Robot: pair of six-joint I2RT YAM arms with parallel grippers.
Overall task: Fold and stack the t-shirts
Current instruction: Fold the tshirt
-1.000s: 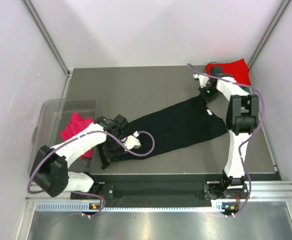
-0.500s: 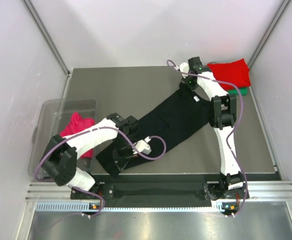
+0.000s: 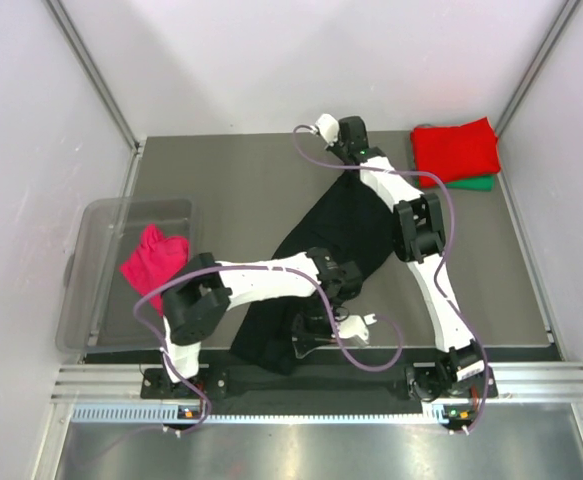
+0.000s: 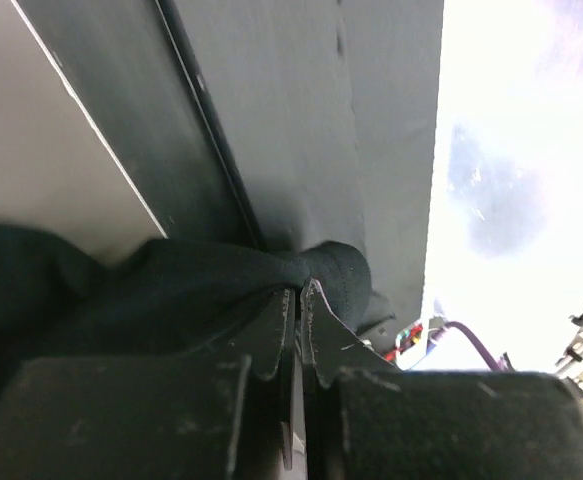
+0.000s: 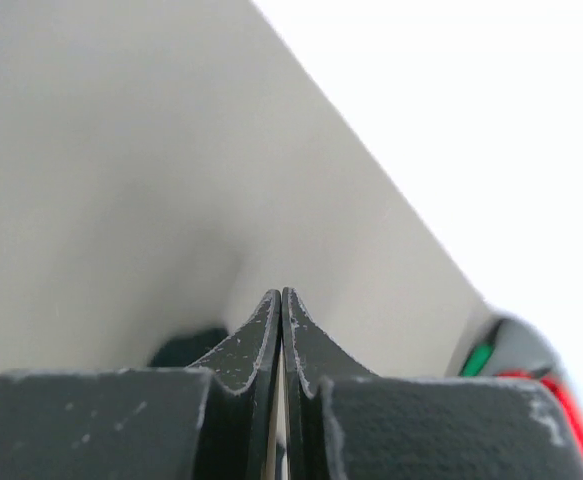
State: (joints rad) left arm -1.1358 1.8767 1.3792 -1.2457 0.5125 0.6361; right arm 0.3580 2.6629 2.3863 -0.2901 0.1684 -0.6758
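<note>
Black cloth dominates the scene: the black shirt (image 3: 336, 230) lies in a long, narrow band across the grey table (image 3: 221, 190), running on a slant from far right to near left, with its near end at the table's front edge. The right gripper (image 3: 348, 172) is at the shirt's far end, where the cloth narrows to a point. In the right wrist view its jaws are pressed tight together (image 5: 276, 295), with only a dark scrap of the shirt (image 5: 186, 348) showing just beside them. From the top view it appears to be pinching that far end. The left gripper (image 3: 313, 322) is at the shirt's near part, its arm reaching in across the cloth from the left. In the left wrist view it is clenched (image 4: 293, 292) on a bunched fold of the shirt (image 4: 171, 285), the cloth humped up right at the fingertips over the table's edge. Well to the right of the black shirt, in the far corner, the red shirt (image 3: 456, 148) lies folded flat on top of the green shirt (image 3: 476, 183), of which only a strip shows along the near side. Well to the left of the black shirt stands a clear plastic bin (image 3: 96, 225), with the magenta shirt (image 3: 154, 262) crumpled inside it.
</note>
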